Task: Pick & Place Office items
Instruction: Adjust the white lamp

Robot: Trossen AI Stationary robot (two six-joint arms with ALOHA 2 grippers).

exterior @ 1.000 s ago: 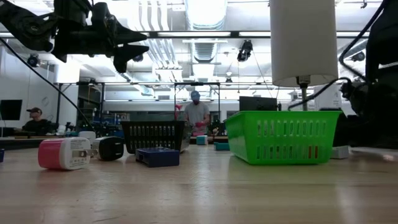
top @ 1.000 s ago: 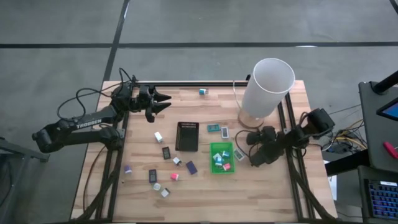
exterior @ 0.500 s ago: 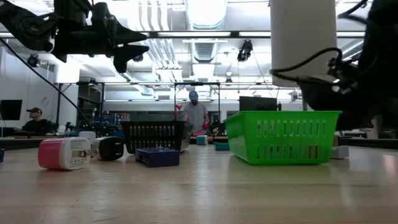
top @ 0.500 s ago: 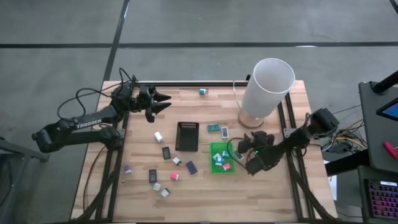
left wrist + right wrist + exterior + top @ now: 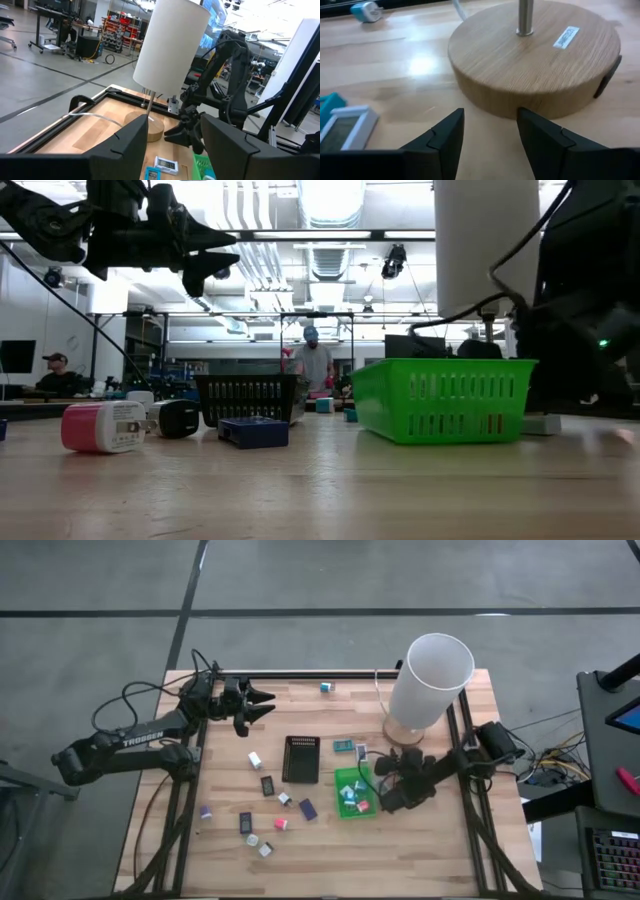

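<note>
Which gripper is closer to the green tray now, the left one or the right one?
The right gripper is nearer, at the green tray edge beside the lamp. The left gripper hovers far away over the table's back-left corner.

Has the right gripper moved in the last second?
Yes. In the high view the right gripper has swung from beside the table's right rail in toward the lamp base and now sits at the green tray's right edge, jaws open and empty.

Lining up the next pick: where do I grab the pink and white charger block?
I'd grip the pink and white charger block across its pink body, coming straight down. It lies flat with space around it; keep the fingers off the prongs sticking out of its white end.
</note>
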